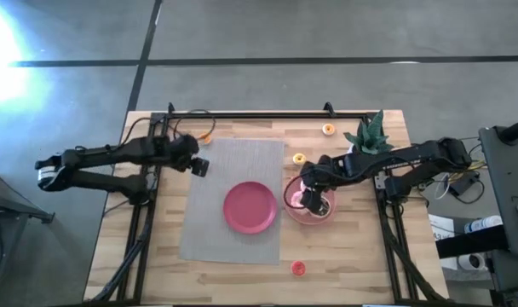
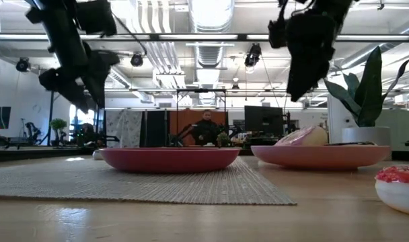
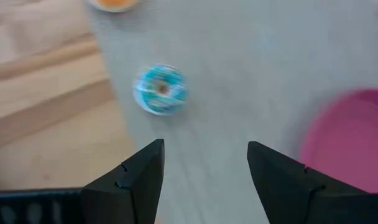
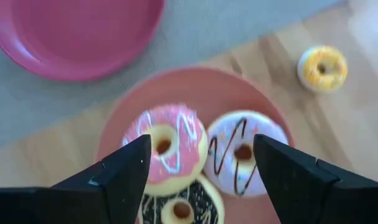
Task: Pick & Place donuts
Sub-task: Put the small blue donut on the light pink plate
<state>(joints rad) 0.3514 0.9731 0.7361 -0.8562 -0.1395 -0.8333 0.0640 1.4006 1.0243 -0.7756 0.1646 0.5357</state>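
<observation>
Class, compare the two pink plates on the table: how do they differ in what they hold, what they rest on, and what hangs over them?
The plate on the mat holds nothing; the plate on the wood carries three large donuts.
The first lies on the grey woven mat; the second rests on bare wood beside the mat.
The open right gripper hovers over the loaded plate; no gripper is above the other one.
Both are round, pink and shallow.

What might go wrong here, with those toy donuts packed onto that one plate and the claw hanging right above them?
The right gripper hangs open over three donuts crowded together on the plate. Closing on the pink-frosted donut may nudge the white donut beside it, or the dark one partly under it. The left gripper, also open, is above the small blue donut, which might slide on the mat.
</observation>
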